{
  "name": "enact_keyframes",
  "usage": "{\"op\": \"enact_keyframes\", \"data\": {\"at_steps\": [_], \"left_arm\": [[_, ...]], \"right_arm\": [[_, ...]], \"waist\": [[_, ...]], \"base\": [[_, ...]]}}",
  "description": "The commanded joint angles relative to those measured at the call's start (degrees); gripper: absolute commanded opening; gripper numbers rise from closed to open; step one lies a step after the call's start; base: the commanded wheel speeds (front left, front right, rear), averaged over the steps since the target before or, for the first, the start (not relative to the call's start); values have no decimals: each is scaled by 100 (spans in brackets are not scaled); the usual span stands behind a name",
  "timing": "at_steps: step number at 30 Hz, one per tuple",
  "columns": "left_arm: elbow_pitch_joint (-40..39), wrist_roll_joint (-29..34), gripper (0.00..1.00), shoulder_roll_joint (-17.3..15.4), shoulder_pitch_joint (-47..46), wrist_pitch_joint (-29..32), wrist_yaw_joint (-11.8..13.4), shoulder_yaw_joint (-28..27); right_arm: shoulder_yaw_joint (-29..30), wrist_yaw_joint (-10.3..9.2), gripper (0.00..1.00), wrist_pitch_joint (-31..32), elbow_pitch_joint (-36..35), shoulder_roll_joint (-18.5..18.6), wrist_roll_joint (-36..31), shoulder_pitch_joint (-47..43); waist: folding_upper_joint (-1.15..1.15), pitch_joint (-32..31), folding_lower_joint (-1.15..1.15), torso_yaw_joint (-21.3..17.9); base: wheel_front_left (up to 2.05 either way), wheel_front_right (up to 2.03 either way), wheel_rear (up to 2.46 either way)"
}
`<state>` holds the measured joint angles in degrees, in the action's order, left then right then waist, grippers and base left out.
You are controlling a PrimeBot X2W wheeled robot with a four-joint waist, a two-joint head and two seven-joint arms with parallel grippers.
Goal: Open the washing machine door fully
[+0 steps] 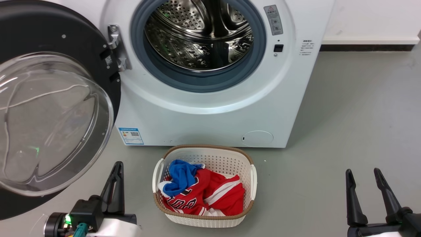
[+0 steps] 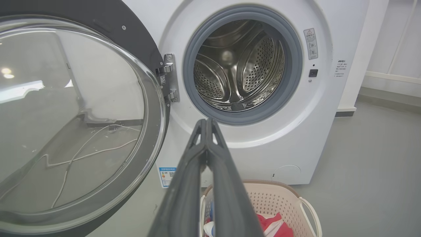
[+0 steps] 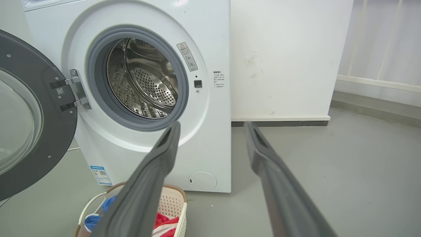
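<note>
The white washing machine [image 1: 210,115] stands ahead with its steel drum [image 1: 197,36] exposed. Its round black washing machine door [image 1: 49,108] with the clear glass bowl is swung wide to the left on a metal hinge [image 1: 116,47]. In the wrist views the door [image 2: 75,121] [image 3: 29,115] also stands wide open at the left. My left gripper [image 1: 117,164] [image 2: 206,121] is shut on nothing, low beside the door's lower right edge and apart from it. My right gripper [image 1: 361,171] [image 3: 212,124] is open and empty over the floor at the lower right.
A white laundry basket [image 1: 204,217] holding red and blue clothes sits on the grey floor [image 1: 345,131] right before the machine, between my grippers. A white wall [image 1: 371,19] with a dark baseboard runs to the machine's right. A white cable shows through the door glass.
</note>
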<state>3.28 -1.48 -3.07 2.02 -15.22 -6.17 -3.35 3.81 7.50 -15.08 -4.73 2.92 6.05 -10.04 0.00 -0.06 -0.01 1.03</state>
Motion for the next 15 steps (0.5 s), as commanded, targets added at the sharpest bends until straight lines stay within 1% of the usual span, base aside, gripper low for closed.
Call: {"op": "enact_keyframes", "data": {"at_steps": [1,2,3,4,7,15], "left_arm": [[17,-21,29,8,88,13,49,46],[7,-32,47,9,101,13,77,52],[-4,-57,95,7,123,13,112,47],[-23,-81,100,12,141,13,119,73],[-21,-84,100,16,219,13,126,157],[65,-134,100,22,232,13,269,279]], "right_arm": [[-5,-2,100,-12,7,-10,42,-46],[-11,-2,100,-12,10,-10,51,-43],[-23,-2,100,-12,14,-9,55,-45],[-15,-2,100,-12,16,-9,61,-52],[-17,-2,100,-12,18,-10,88,-65],[14,-2,100,-12,51,-9,129,-57]], "waist": [[0,28,1,-81],[0,33,1,-115],[0,36,1,-148],[0,40,1,-171],[0,48,1,-228],[0,35,1,-249]], "base": [[0,0,0],[0,0,0],[0,0,0],[0,0,0],[0,0,0],[0,0,0]]}}
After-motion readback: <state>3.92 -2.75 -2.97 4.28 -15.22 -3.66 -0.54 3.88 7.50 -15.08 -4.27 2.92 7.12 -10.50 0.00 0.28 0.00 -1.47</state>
